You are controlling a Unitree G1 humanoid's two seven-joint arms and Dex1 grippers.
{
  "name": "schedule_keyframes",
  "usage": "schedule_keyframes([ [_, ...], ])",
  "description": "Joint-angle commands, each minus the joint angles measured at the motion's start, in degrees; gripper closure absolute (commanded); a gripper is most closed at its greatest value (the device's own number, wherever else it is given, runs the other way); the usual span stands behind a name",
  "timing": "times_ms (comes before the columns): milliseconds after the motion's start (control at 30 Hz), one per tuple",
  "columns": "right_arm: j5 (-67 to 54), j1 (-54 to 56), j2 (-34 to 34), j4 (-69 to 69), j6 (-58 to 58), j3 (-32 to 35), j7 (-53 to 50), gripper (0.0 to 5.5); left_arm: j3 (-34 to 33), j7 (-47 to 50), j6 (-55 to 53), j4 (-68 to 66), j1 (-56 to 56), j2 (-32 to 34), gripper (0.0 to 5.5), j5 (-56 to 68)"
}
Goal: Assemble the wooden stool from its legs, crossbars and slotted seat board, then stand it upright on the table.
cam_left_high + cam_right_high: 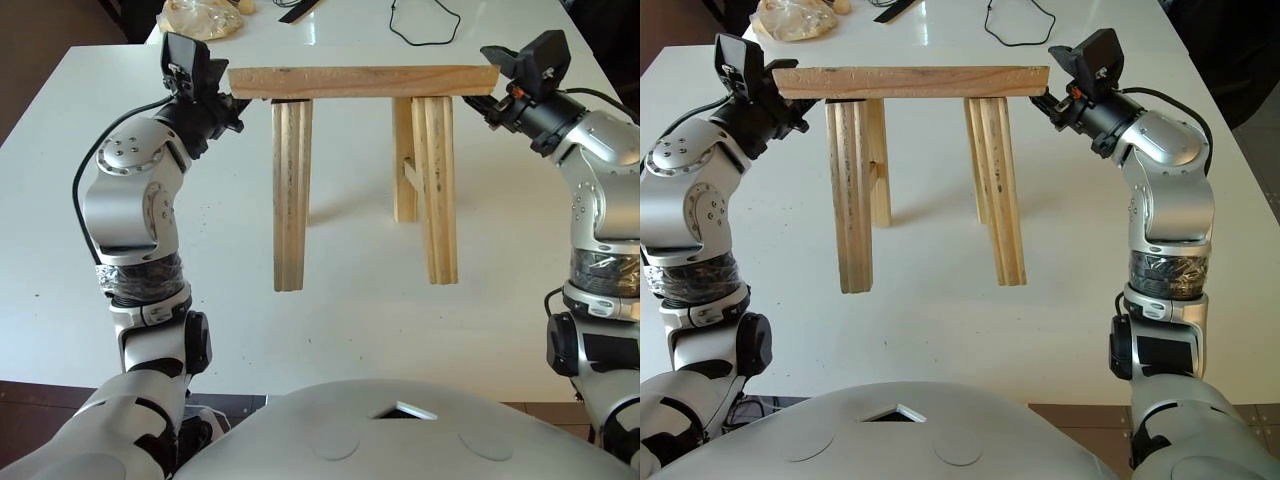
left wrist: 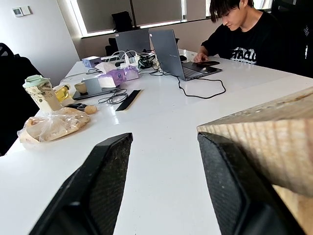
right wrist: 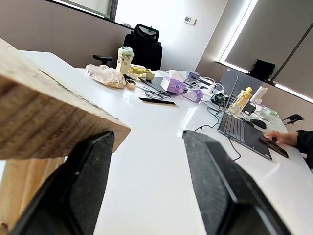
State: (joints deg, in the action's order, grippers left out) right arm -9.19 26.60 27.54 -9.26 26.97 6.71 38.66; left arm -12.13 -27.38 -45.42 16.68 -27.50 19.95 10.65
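Observation:
The wooden stool is tipped back over the white table (image 1: 350, 320), its seat board (image 1: 365, 80) steeply tilted on top of the legs (image 1: 291, 195). A crossbar (image 1: 411, 172) shows between the right-hand legs. My left gripper (image 1: 235, 105) sits at the board's left end, open; in the left wrist view the board's end (image 2: 274, 142) lies beside one finger (image 2: 234, 191), not between the two. At the board's right end my right gripper (image 1: 490, 100) is open too, and the wood (image 3: 39, 117) lies outside its finger (image 3: 90, 186).
A plastic bag of food (image 1: 203, 17) and a black cable (image 1: 425, 25) lie at the table's far side. Farther back are laptops (image 2: 171, 49), cups and a tissue box. Bare table surrounds the stool's feet.

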Motion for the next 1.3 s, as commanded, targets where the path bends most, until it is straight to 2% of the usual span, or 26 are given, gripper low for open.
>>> schedule_keyframes([
  [33, -6.9, 1.0, -2.6, -6.8, -3.0, -4.5, 5.9, 2.92, 4.7, -7.8, 1.0, 6.7, -1.6, -2.5, 3.00, 10.4],
  [233, -9.0, -4.2, 0.6, -12.0, -2.3, -3.7, 7.4, 2.92, 3.9, -10.7, 0.0, 13.6, 6.3, 1.9, 3.00, 13.8],
  [467, -9.5, -11.4, 5.4, -16.0, -3.1, -4.2, 9.6, 2.92, 6.3, -12.5, 6.1, 12.5, 13.4, 6.9, 3.00, 11.3],
  [633, -9.6, -12.2, 6.5, -13.6, -4.0, -1.7, 7.6, 2.92, 4.6, -9.9, 9.1, 9.5, 14.2, 7.9, 3.00, 9.9],
  [767, -7.1, -14.0, 5.9, -9.0, -7.8, 1.0, 3.4, 2.92, 1.2, -7.9, 12.4, 9.2, 19.4, 9.3, 3.00, 8.5],
  [967, -7.1, -16.6, 1.0, -3.2, -11.3, 6.1, -4.6, 2.92, -4.9, -1.2, 19.8, 5.5, 26.2, 6.6, 3.00, 6.1],
  [1133, -1.8, -21.7, -6.7, 5.1, -17.1, 6.5, -16.5, 2.92, -4.8, 7.0, 35.9, -7.9, 33.5, 0.5, 3.00, -1.4],
  [1300, 2.2, -26.6, -14.5, 14.9, -25.5, 6.3, -26.4, 2.92, -2.8, 11.4, 46.1, -16.4, 36.5, -7.8, 3.00, -2.3],
])
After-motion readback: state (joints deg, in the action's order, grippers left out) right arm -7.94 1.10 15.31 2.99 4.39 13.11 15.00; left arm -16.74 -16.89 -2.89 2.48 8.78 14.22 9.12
